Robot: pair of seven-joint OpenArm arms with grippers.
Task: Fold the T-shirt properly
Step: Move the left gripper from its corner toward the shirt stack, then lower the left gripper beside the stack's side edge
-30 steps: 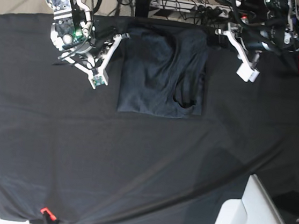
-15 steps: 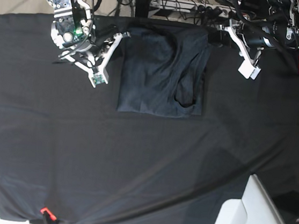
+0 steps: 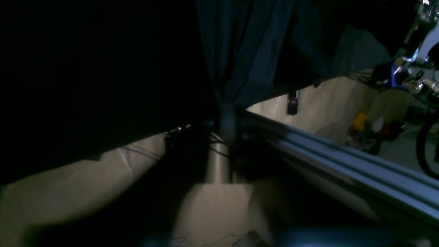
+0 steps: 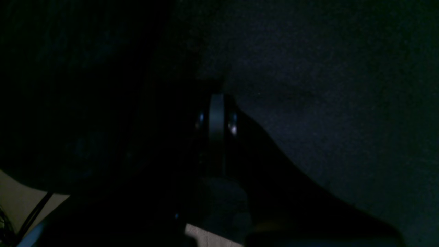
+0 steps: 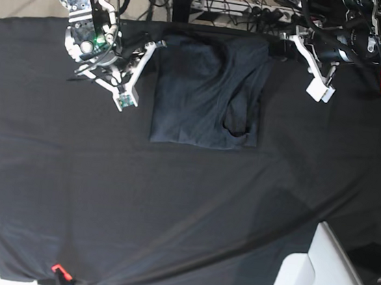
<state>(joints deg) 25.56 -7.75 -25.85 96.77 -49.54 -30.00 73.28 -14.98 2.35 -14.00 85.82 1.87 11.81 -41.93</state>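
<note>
the t-shirt lies on the far middle of the black table cloth, already brought in to a narrow upright rectangle, with a sleeve or neckline curve showing near its lower right corner. my left gripper is at the shirt's far right corner; from my left wrist view a pinch of dark blue-grey cloth gathers right at my fingertips, but i cannot tell whether my fingers are clenched on it or letting it go. my right gripper sits at the shirt's far left corner, fingers pressed together, and the dark wrist view does not show whether any cloth is caught between them. i judge the lengthwise folds done and the crosswise fold not yet begun. next calls for my left gripper to let go and draw away to the right while my right gripper stays at the far left corner, keeping the edges square
</note>
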